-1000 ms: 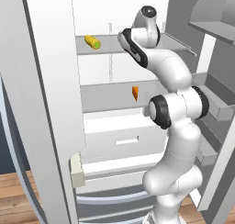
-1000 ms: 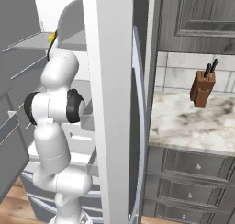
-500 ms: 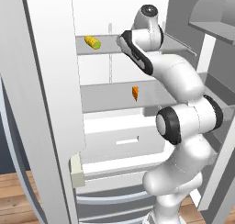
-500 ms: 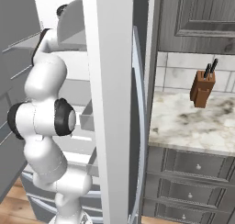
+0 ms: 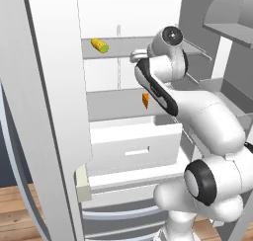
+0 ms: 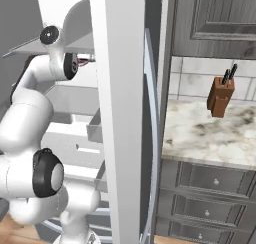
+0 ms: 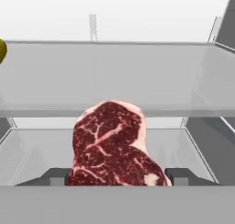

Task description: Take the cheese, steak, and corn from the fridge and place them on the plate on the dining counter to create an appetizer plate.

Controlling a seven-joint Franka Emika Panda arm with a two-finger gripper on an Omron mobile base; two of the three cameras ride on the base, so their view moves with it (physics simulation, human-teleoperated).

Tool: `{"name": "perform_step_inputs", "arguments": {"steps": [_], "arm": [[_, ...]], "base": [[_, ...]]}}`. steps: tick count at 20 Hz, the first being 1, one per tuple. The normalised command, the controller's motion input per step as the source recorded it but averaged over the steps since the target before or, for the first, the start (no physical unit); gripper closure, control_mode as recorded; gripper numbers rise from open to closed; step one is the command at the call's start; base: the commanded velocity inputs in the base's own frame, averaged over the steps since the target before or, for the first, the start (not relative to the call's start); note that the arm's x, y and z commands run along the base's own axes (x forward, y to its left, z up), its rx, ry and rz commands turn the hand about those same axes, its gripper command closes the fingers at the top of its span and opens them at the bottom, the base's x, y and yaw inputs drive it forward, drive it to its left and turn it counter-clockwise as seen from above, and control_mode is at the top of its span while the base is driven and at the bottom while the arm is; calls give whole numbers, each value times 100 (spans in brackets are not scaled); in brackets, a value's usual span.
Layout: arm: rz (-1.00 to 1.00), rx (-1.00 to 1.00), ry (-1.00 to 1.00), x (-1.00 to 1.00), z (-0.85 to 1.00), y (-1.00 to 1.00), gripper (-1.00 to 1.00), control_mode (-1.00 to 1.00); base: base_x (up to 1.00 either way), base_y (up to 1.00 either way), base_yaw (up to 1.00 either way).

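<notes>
The steak stands between my fingertips, one dark pad at each lower edge of the slab, so my gripper grasps the steak across its width; its long axis runs up and away from me toward the far wall of the fridge, above the grey shelf; in my judgement the coming move is straight back toward me, out past the door; the left base view shows the corn on the upper shelf to the left and the cheese on the shelf below; the right base view adds the knife block on the marble top to the right.
</notes>
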Motion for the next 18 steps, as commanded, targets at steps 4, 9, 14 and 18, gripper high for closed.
{"name": "perform_step_inputs", "arguments": {"steps": [4, 9, 14, 18], "arm": [[-1, 0, -10, -100, 0, 0, 100, -100], [0, 0, -2, -39, 0, 0, 100, 100], [0, 0, 0, 0, 0, 0, 100, 100], [0, 0, 0, 0, 0, 0, 100, 100]], "base": [[0, 0, 0], [-60, 0, 0], [-100, 0, 0], [-97, 8, -4]]}}
